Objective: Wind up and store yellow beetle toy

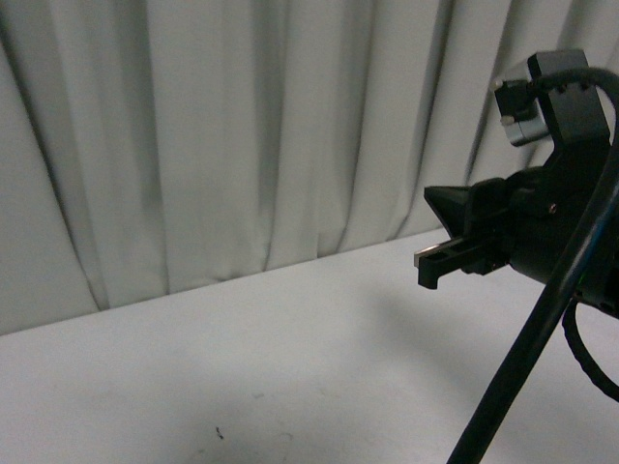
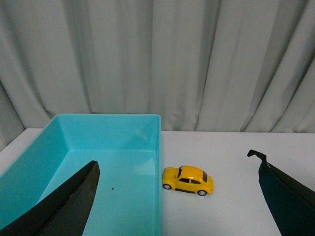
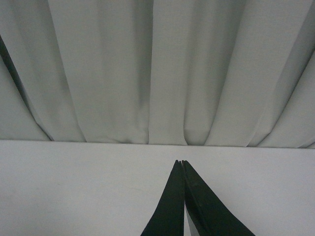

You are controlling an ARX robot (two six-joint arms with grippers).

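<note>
The yellow beetle toy [image 2: 188,180] shows only in the left wrist view. It stands on its wheels on the white table, side-on, its nose almost touching the outer wall of a turquoise bin [image 2: 109,129]. My left gripper [image 2: 173,160] is open wide and held back from the toy. One dark finger [image 2: 69,204] hangs over the bin and the other finger [image 2: 288,199] is over the table, with the toy in the gap ahead of them. My right gripper [image 3: 181,162] is shut with nothing in it. In the front view the right gripper [image 1: 428,265] hovers above the table at the right.
The bin holds nothing but a small dark speck [image 2: 113,188]. A pale pleated curtain [image 1: 242,135] closes off the back of the white table [image 1: 242,367]. A black cable [image 1: 527,358] slants across the right of the front view.
</note>
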